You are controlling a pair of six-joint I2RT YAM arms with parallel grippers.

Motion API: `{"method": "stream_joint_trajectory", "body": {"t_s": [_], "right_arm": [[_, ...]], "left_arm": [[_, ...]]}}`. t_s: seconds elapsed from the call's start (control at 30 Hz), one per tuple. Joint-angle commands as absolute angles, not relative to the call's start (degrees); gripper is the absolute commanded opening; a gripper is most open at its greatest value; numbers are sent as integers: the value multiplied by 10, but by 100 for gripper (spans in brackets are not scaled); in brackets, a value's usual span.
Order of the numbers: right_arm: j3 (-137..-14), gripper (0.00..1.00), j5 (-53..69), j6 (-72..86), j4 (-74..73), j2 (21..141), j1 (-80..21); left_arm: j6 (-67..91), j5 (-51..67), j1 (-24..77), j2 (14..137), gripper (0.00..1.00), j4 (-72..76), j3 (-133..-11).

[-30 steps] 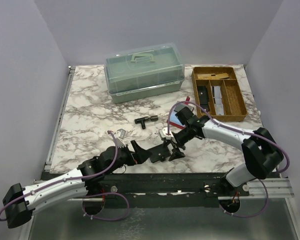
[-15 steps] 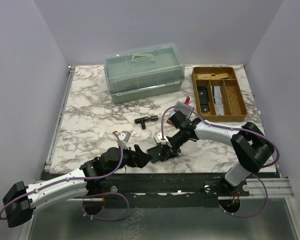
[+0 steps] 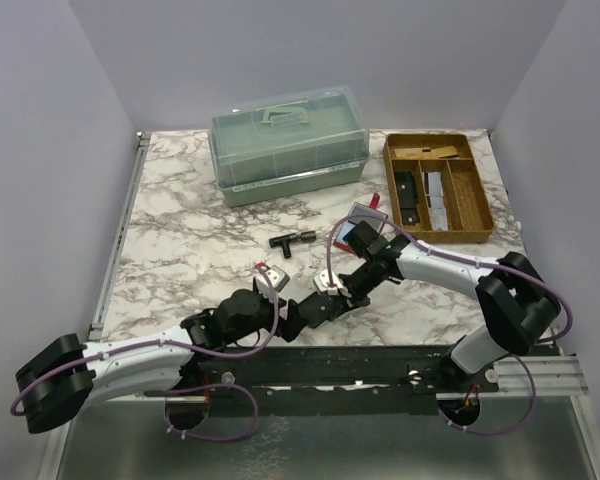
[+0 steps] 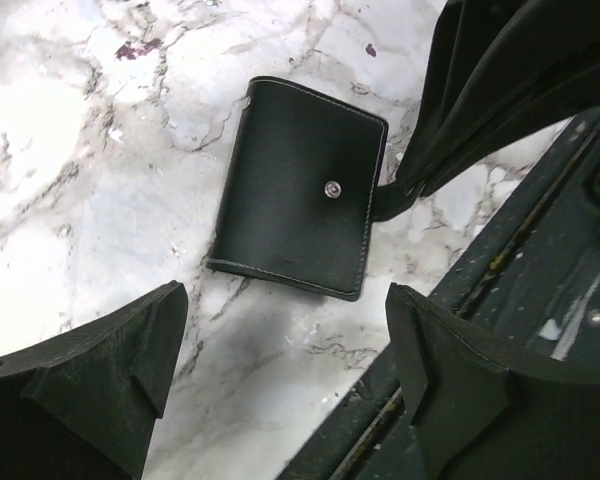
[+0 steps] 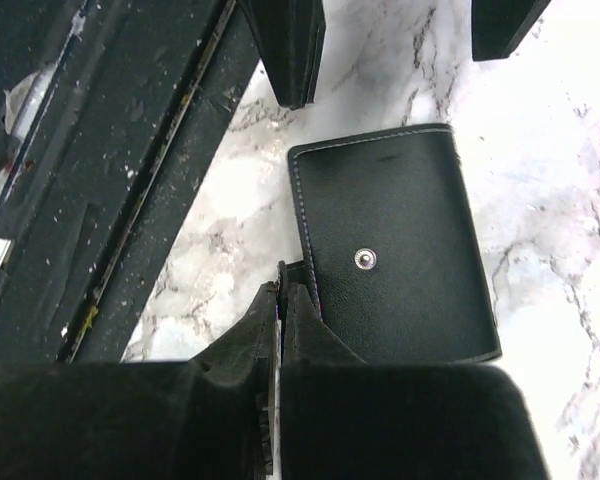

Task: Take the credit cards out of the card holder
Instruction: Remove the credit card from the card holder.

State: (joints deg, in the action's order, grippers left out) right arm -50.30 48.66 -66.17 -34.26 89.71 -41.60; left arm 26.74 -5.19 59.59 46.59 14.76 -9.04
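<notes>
From above, the left gripper (image 3: 302, 312) and right gripper (image 3: 332, 290) meet low over the marble table (image 3: 180, 230), close to its near edge.

The left wrist view shows the black card holder (image 4: 295, 190) lying flat and unsnapped; the left fingers stand wide apart above it, holding nothing.

In the right wrist view, the right fingers are pressed together, apparently on the closure tab (image 5: 302, 275). No credit cards show. With nothing pinning the holder, pulling may drag it off the edge, or the thin tab may slip out.

No words, brands, numbers or signs can be read. The black wallet (image 4: 300, 190) shows only a plain metal snap (image 4: 331, 188), and anything in the tray (image 3: 477, 200) is too small to tell.
</notes>
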Motion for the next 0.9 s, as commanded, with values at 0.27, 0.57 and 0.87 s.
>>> {"method": "stream_joint_trajectory", "body": {"t_s": [0.27,0.57,0.87], "right_arm": [[-509,0,472,-710,-401,862,-335],[-518,0,500,-707,-414,869,-321],[-524,0,516,-707,-423,871,-316]], "left_arm": [[85,-116,679,697,92,312,-177],[138,-366,783,828,95,395,-213],[143,-522,843,939,86,393,-268]]}}
